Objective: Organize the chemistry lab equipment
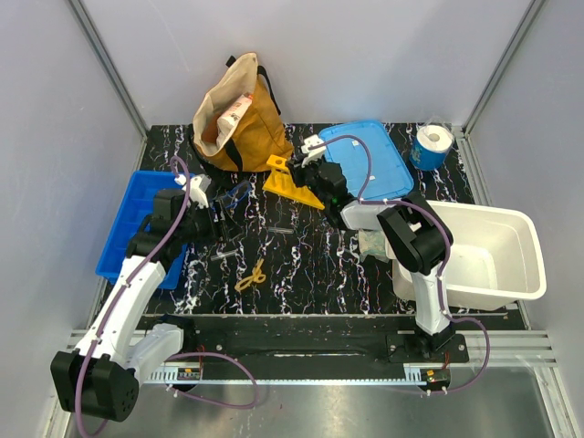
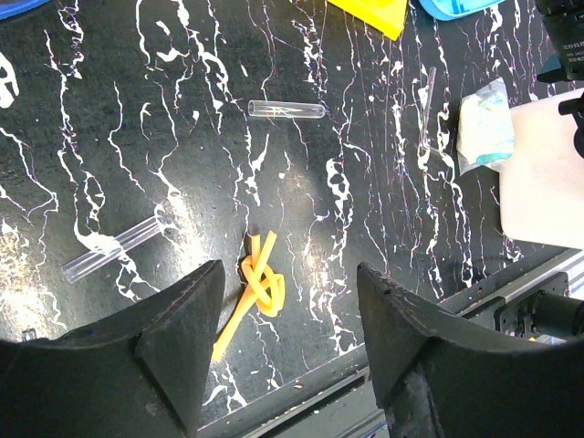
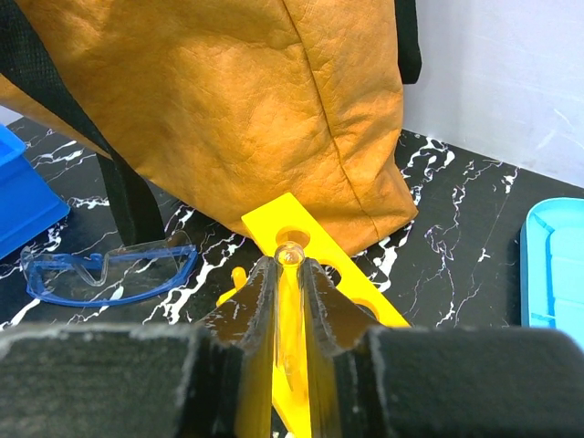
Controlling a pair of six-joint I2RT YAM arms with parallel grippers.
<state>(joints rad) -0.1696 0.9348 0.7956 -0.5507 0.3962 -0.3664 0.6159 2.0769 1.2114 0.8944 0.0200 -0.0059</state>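
My right gripper (image 3: 290,270) is shut on a thin clear tube (image 3: 291,252) and holds it over the holes of a yellow rack (image 3: 315,228), in front of the tan bag; in the top view this gripper (image 1: 307,168) is at the rack (image 1: 290,185). My left gripper (image 2: 290,274) is open and empty above the table (image 1: 219,217). Below it lie the yellow looped piece (image 2: 262,285), two clear tubes (image 2: 286,109) (image 2: 117,249) and a thinner tube (image 2: 429,99). The blue-framed goggles (image 3: 105,269) lie left of the rack. The pale green glove (image 2: 484,132) lies beside the white tub.
A tan bag (image 1: 235,117) stands at the back. A blue tray (image 1: 128,233) is on the left, a light-blue lid (image 1: 370,157) at the back right, a white tub (image 1: 488,251) on the right, and a paper roll (image 1: 432,144) at the far right corner.
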